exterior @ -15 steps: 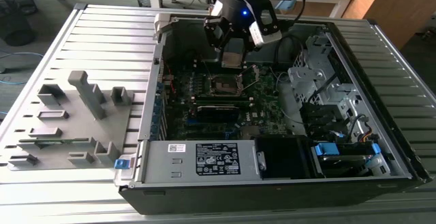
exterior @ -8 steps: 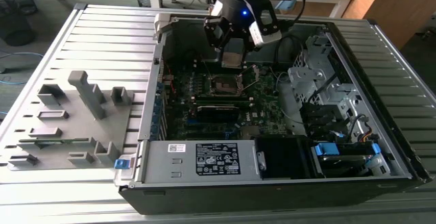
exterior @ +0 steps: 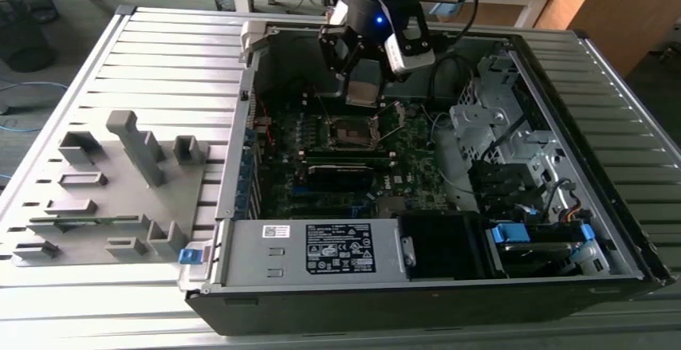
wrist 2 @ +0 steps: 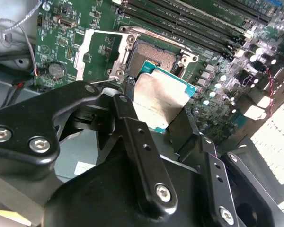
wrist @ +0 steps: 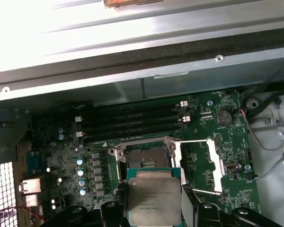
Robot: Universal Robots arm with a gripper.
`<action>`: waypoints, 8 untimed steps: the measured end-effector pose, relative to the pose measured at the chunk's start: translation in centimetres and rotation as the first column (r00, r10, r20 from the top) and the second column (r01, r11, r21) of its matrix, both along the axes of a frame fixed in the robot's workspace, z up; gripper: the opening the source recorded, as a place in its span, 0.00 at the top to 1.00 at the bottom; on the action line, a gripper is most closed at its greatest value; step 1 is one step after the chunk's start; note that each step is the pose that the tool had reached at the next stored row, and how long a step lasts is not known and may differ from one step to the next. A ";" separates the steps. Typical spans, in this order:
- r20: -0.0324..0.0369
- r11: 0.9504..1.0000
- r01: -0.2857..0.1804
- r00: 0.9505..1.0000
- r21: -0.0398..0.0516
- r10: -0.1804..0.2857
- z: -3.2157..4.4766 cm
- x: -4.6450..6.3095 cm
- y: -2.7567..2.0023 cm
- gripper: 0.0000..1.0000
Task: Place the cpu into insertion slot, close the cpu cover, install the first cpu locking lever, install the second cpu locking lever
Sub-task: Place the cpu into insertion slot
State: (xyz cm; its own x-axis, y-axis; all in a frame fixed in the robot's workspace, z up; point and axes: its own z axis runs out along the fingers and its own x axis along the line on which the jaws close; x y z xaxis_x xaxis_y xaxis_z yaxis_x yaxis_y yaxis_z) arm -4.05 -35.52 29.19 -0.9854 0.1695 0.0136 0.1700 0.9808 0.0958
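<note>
My gripper (exterior: pixel 362 93) hangs inside the open computer case, above the motherboard. It is shut on the cpu (wrist 2: pixel 162 100), a flat square chip with a dull silver top, gripped at two opposite edges in both wrist views (wrist: pixel 154 197). The insertion slot (wrist: pixel 146 158) lies bare just beyond the chip, and it also shows in the exterior view (exterior: pixel 352 132) and in the second wrist view (wrist 2: pixel 155 57). The chip is held a little above the slot and off to one side of it. The cpu cover (wrist: pixel 218 168), a silvery frame with a window, is swung open beside the slot (wrist 2: pixel 82 51).
Black memory slots (wrist: pixel 132 124) run along the far side of the socket. A power supply (exterior: pixel 309 250) and drive bays (exterior: pixel 511 167) fill the near and right parts of the case. A grey fixture tray (exterior: pixel 107 182) sits on the exterior view's left. Loose wires (wrist: pixel 265 137) lie near the board's edge.
</note>
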 end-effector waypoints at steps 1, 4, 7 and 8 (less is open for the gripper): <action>0.000 1.000 0.001 1.000 0.000 -0.001 0.00 0.0 0.00 0.46; 0.000 1.000 0.001 1.000 0.000 -0.001 0.00 0.0 0.00 0.46; 0.000 1.000 0.001 1.000 0.000 -0.001 0.00 0.0 0.00 0.46; 0.000 1.000 0.002 1.000 0.000 -0.002 0.00 0.0 0.00 0.46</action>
